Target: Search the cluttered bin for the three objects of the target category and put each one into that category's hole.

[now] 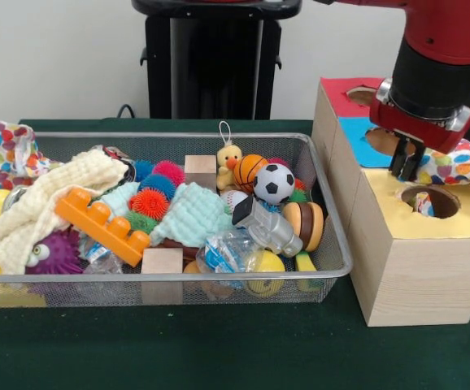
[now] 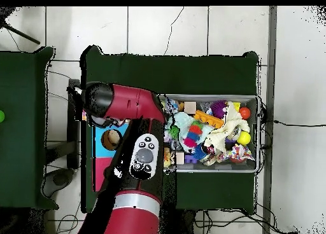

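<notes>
Green table (image 1: 219,349) bearing wire bin (image 1: 332,244) crammed with toys beside wooden box (image 1: 414,268). Gripper (image 1: 407,166) hovering over box's yellow section, pinching polka-dot cloth (image 1: 463,166) trailing rightward beside yellow hole (image 1: 430,201). Second polka-dot cloth (image 1: 15,150) draping over bin's far-left corner.

One wire bin (image 1: 332,244) and one wooden box (image 1: 418,268) with three holes are counted. In the bin, two wooden blocks (image 1: 162,262), several spiky balls (image 1: 149,203), one orange brick (image 1: 103,225), one soccer ball (image 1: 274,183) and one duck (image 1: 229,165) are seen.
</notes>
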`<control>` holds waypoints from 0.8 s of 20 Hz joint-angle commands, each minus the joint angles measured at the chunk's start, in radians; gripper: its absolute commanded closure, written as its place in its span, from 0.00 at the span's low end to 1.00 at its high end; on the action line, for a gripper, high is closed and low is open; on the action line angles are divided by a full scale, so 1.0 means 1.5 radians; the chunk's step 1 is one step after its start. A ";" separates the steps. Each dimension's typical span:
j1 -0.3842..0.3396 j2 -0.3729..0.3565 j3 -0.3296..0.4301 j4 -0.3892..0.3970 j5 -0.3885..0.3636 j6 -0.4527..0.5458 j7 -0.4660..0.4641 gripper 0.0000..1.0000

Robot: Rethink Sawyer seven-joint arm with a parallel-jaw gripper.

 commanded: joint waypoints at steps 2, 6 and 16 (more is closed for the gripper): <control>0.001 0.140 0.022 -0.064 -0.045 -0.043 0.089 1.00; 0.004 0.177 0.004 -0.127 -0.028 -0.019 0.131 1.00; 0.000 0.214 -0.004 -0.170 -0.007 -0.016 0.154 1.00</control>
